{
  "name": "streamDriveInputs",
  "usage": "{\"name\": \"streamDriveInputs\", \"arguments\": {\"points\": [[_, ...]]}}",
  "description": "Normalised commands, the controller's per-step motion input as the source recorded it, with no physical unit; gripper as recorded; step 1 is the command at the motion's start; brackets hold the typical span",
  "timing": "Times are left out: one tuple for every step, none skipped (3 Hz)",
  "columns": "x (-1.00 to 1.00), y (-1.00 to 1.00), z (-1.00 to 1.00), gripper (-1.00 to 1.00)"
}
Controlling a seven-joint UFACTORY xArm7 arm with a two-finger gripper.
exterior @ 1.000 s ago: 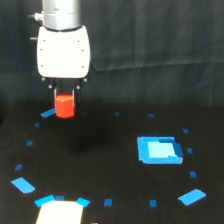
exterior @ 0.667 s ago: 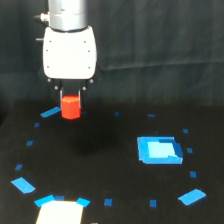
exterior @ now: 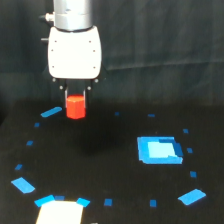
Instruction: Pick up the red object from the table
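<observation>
Pincer (exterior: pixel 76 100) hangs under the white wrist housing (exterior: pixel 75 52) at about 11 o'clock in the exterior view, pointing straight down. Its two dark fingers (exterior: pixel 66 96) are closed in on the red object (exterior: pixel 76 106), one on each side of the upper part, touching it. The gap is only as wide as the block.

The red object is a short, stubby red-orange cylinder. Its axis runs vertical, flat top up between the fingers, bottom face down toward the tabletop (exterior: pixel 100 165). Not visibly tilted. Its lower half sticks out below the fingertips. Cannot tell from this single view whether the bottom still touches the black surface or is clear of it; a faint dark shadow patch lies on the tabletop below and to the exterior view's right of it.

A blue tape strip (exterior: pixel 51 112) lies just beside the block at its 9 o'clock, apart from it. The flat blue square pad (exterior: pixel 159 149) sits well apart at roughly 4 o'clock from the block. A white rectangular patch (exterior: pixel 60 212) edged with blue sits at the bottom edge, 7 o'clock in frame. Small blue tape marks (exterior: pixel 108 202) ring the surface.
</observation>
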Motion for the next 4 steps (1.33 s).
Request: {"name": "streamDriveInputs", "arguments": {"points": [[0.14, -0.2, 0.07, -0.57], [0.39, 0.04, 0.07, -1.0], [-0.41, -0.3, -0.28, -1.0], [0.11, 0.4, 0.08, -1.0]]}}
